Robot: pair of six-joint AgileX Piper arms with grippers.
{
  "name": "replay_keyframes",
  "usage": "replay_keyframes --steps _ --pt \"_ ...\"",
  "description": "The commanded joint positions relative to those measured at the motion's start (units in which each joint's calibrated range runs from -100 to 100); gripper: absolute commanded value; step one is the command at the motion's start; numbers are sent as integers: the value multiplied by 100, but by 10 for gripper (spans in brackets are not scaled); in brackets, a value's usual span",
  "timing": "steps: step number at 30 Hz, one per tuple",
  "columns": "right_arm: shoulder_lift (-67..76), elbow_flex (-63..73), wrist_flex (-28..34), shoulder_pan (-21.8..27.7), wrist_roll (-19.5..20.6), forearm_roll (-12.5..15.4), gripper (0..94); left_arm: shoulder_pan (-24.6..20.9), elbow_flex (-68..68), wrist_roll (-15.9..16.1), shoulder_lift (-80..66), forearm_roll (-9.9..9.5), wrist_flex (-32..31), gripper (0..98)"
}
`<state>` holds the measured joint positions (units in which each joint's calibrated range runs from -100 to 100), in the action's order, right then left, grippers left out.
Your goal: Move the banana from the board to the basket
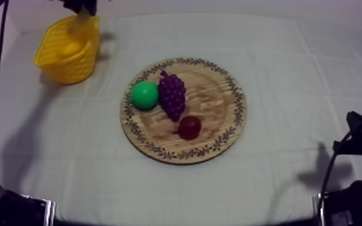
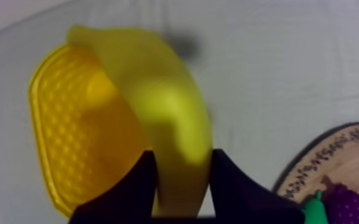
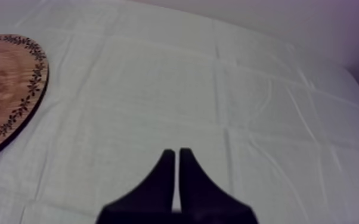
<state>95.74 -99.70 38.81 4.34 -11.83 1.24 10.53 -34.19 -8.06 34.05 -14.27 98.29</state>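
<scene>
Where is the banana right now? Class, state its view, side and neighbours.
In the left wrist view the banana is held by the left gripper, jaws shut on it, over the yellow basket at the far left, off the wooden board.

I see the curved yellow toy banana [image 2: 170, 113] gripped at one end by my left tool [image 2: 183, 155], over the rim of the yellow plastic basket [image 1: 75, 69], which stands upright at the table's far left. The round wooden board with a patterned rim [image 1: 219, 78] lies flat at the middle of the table.

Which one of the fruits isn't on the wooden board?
The banana, shut in the left gripper over the yellow basket; the pear, grapes and small red fruit all lie on the board.
</scene>
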Motion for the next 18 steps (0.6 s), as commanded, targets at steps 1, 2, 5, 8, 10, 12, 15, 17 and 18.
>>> replay_keyframes --steps 1,2,5,8,10,12,15,17,18 --pt "2 3 -2 2 -1 1 4 -191 143 -8 19 -1 -80 313" --pt "2 3 -2 2 -1 1 4 -240 202 -12 45 2 -126 313" --pt "2 3 -2 2 -1 1 4 -356 350 -37 159 9 -270 314" --pt "2 3 -2 2 -1 1 4 -443 443 -69 308 29 -432 314" --pt "2 3 -2 2 -1 1 4 -491 473 -88 419 45 -527 314" --pt "2 3 -2 2 -1 1 4 -529 490 -103 519 60 -620 315" --pt "2 3 -2 2 -1 1 4 -576 497 -128 650 74 -741 316" --pt "2 3 -2 2 -1 1 4 -602 499 -144 723 79 -812 318" --pt "2 3 -2 2 -1 1 4 -613 501 -145 761 84 -852 321"
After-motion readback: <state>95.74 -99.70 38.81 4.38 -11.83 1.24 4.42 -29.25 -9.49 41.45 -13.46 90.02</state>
